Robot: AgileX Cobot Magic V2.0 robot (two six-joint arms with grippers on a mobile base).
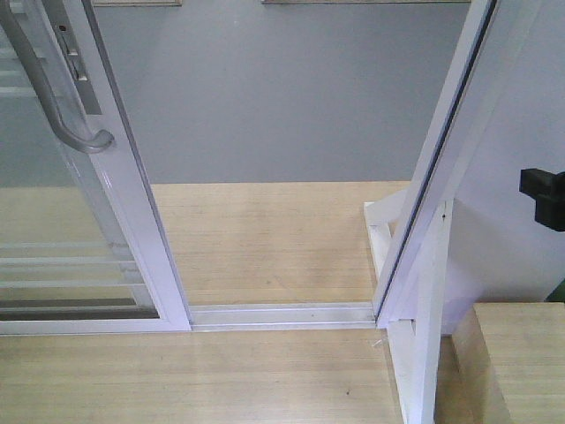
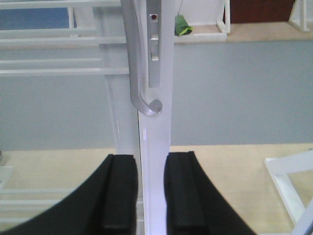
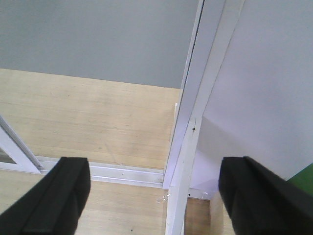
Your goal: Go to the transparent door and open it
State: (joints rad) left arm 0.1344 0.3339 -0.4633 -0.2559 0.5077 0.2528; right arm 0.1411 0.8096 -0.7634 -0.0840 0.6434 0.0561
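A: Where's the transparent door (image 1: 84,221)?
B: Far left of the front view, slid aside. Glossy white frame, clear glass, thin white horizontal bars low down. Curved grey tubular handle (image 1: 53,97) on its stile.

A: Open room?
B: Wide gap between the door's stile and the white jamb (image 1: 433,177) on the right. The white floor track (image 1: 282,314) runs bare across the gap, pale wood-grain floor (image 1: 265,238) on both sides, then a flat grey area beyond.

A: Left gripper (image 2: 152,196)?
B: Left wrist view: two black pads (image 2: 120,191) sit either side of the white stile (image 2: 155,161), below the handle's hooked end. Jaws narrow, the stile filling the gap; whether the pads actually press it, can't tell.

A: Right gripper (image 3: 154,205)?
B: Jaws spread wide, nothing in them; black fingers (image 3: 58,196) at both frame edges, track and jamb foot between.

A: Anything only one view has?
B: Left wrist view shows a green object (image 2: 183,25) on the far floor. Front view shows a black fitting (image 1: 543,196) at the right edge.
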